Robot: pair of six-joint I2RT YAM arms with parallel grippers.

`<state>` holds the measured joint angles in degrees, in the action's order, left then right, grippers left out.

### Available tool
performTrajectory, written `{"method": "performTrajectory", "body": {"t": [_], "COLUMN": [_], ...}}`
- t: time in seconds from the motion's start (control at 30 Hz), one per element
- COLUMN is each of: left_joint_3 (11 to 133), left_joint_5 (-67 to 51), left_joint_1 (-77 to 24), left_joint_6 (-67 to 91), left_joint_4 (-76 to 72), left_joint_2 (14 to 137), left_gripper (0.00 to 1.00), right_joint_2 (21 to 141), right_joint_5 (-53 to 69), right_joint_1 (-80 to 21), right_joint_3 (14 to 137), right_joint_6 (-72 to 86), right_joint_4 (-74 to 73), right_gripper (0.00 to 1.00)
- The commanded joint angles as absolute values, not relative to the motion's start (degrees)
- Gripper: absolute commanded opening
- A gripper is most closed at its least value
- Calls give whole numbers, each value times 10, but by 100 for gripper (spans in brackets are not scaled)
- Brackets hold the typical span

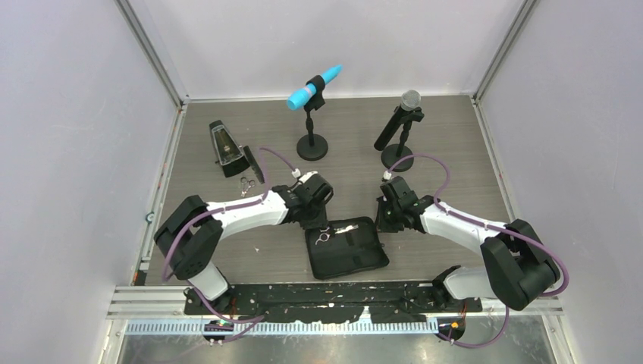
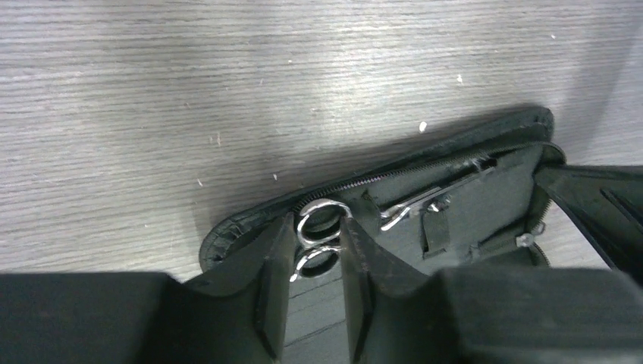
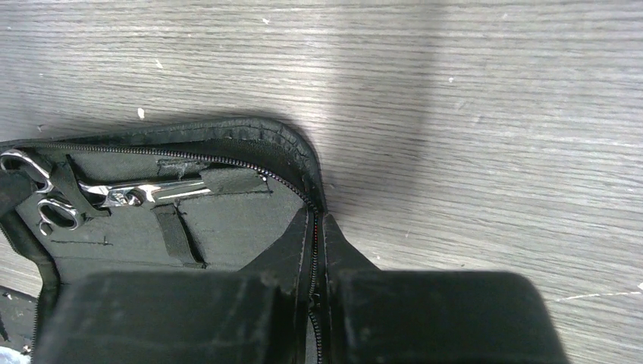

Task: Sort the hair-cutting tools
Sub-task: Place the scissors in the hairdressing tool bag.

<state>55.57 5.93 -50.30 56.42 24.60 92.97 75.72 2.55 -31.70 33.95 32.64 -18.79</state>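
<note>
My left hand (image 2: 317, 227) hides part of the lower ring of the scissors (image 2: 409, 206); whether its fingers (image 2: 277, 273) press the rings, I cannot tell. My right hand (image 3: 317, 220) blocks the near part of the case (image 3: 227, 220), and the picture's edge cuts its left end.

Bare table (image 1: 455, 159) lay open far right, metronome (image 1: 226, 145), blue microphone stand (image 1: 312, 144) and black microphone stand (image 1: 396, 155) barred the back, left gripper (image 1: 321, 221) and right gripper (image 1: 385, 218) crowded the zip case (image 1: 349, 256) rim
</note>
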Motion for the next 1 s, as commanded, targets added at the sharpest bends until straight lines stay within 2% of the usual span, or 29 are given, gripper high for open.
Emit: {"method": "performTrajectory", "body": {"t": [0.0, 0.07, 0.13, 0.23, 0.43, 0.73, 0.8, 0.9, 0.97], "left_joint_3": [553, 546, 539, 529, 541, 615, 624, 627, 619], "left_joint_5": [68, 101, 127, 136, 62, 38, 33, 35, 31], "left_joint_1": [-510, -508, -507, -506, -503, -489, -485, -472, -461], "left_joint_6": [533, 501, 461, 400, 331, 289, 288, 290, 289], "left_joint_4": [225, 255, 276, 285, 278, 352, 364, 375, 373], "left_joint_2": [871, 832, 801, 778, 829, 955, 970, 979, 974], "left_gripper": [38, 53, 63, 68, 67, 53, 51, 41, 40], "right_joint_2": [763, 758, 752, 752, 776, 789, 792, 795, 798], "right_joint_5": [29, 21, 16, 15, 25, 34, 35, 35, 34], "right_joint_1": [-328, -328, -328, -328, -328, -328, -328, -328, -328], "right_joint_3": [341, 343, 345, 354, 384, 399, 399, 399, 401], "right_joint_6": [322, 308, 291, 265, 225, 211, 210, 209, 207], "right_joint_4": [-153, -161, -164, -170, -173, -175, -174, -172, -171], "right_gripper": [5, 5, 5, 5, 5, 5, 5, 5, 5]}}
